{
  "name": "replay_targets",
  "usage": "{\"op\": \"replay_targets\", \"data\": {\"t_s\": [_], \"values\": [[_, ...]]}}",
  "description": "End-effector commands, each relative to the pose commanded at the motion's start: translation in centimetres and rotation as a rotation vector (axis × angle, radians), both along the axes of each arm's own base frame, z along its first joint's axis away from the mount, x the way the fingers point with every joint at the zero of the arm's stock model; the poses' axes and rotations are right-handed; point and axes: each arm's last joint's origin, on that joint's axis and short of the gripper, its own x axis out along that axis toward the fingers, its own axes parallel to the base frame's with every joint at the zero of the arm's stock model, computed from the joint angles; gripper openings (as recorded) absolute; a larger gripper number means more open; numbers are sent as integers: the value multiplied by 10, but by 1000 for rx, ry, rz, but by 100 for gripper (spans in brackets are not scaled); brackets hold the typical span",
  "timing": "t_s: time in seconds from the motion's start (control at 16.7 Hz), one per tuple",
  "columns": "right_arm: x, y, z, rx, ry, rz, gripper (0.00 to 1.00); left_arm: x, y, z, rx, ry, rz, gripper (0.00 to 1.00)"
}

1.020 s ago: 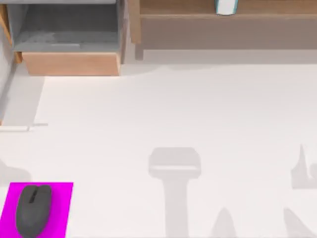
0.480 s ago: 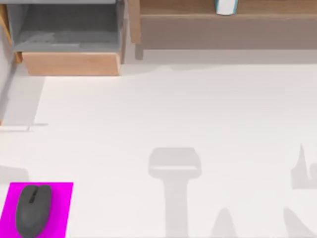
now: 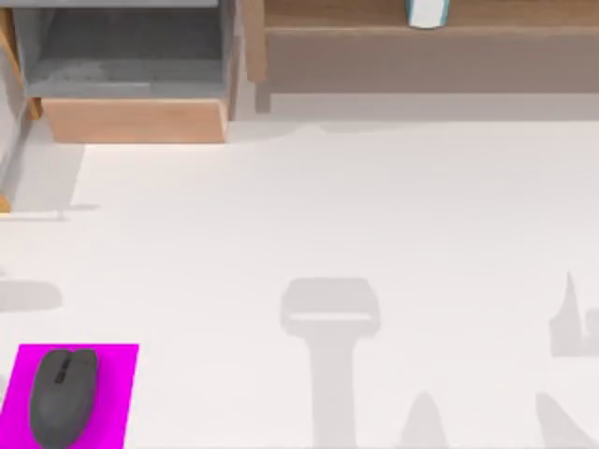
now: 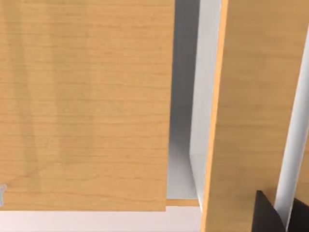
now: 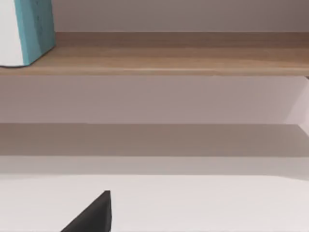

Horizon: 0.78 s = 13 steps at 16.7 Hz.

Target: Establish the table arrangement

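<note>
The white table [image 3: 374, 206] spreads across the top view, with arm shadows on its front half. At its front left corner a dark grey mouse [image 3: 62, 395] lies on a magenta mat [image 3: 117, 374]. My left gripper [image 4: 268, 217] appears as a dark piece at the edge of the left wrist view, close against light-wood panels of the drawer unit [image 4: 87, 106]. A dark piece of my right gripper [image 5: 91, 218] hangs above the table, facing the long wooden shelf [image 5: 169, 60].
The light-wood drawer unit [image 3: 131, 120] with a grey inside stands open at the back left. The wooden shelf [image 3: 421, 47] runs along the back right and carries a white and teal box [image 3: 427, 12], also in the right wrist view [image 5: 26, 29].
At the table's left edge, the arm shadow and a thin edge have shifted toward the back, nearer the drawer unit. The mouse, the mat and the right side are unchanged.
</note>
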Motion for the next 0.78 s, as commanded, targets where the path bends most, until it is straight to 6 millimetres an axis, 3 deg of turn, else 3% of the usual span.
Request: {"op": "replay_targets", "data": {"t_s": [0.18, 0.54, 0.78], "values": [[0, 0, 0, 0, 0, 0, 100, 23, -1, 1, 4, -2, 5, 0], [0, 0, 0, 0, 0, 0, 100, 28, -2, -3, -7, 12, 2, 0], [0, 0, 0, 0, 0, 0, 100, 61, 0, -1, -1, 3, 2, 0]]}}
